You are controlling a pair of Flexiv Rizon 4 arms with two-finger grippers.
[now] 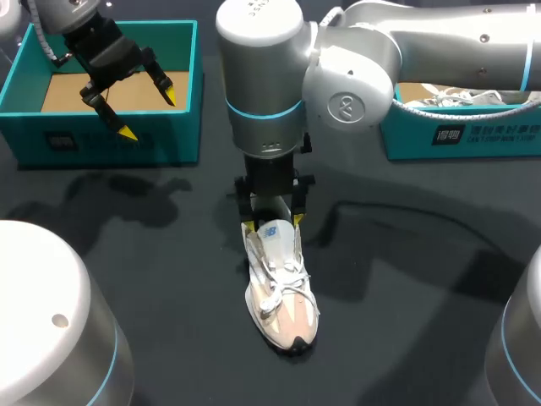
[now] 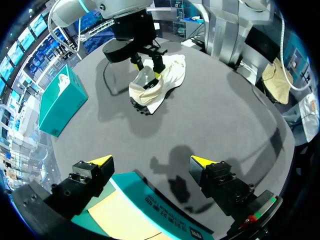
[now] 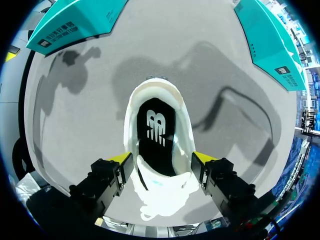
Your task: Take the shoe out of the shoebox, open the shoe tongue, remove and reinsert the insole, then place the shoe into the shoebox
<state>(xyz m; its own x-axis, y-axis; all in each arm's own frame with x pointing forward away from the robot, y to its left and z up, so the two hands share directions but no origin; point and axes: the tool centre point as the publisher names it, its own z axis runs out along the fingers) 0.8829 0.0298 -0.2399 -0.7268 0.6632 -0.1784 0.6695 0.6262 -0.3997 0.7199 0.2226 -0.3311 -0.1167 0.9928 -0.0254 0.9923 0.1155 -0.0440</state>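
A white and beige shoe [image 1: 283,296] stands upright on the dark table, toe toward the front edge. My right gripper [image 1: 272,224] comes straight down over its heel end. In the right wrist view the right gripper [image 3: 161,159] has a yellow-tipped finger pressed against each side of the shoe [image 3: 165,200] collar, and the black insole [image 3: 157,130] shows inside. My left gripper [image 1: 148,112] hangs open and empty above the teal shoebox [image 1: 110,139] at the back left. From the left wrist, the left gripper [image 2: 152,161] looks toward the shoe [image 2: 157,82] across the table.
A second teal box [image 1: 456,135] at the back right holds white laced footwear, partly hidden by my right arm. The left shoebox has a bare tan cardboard floor [image 1: 76,89]. Dark table surface lies around the shoe.
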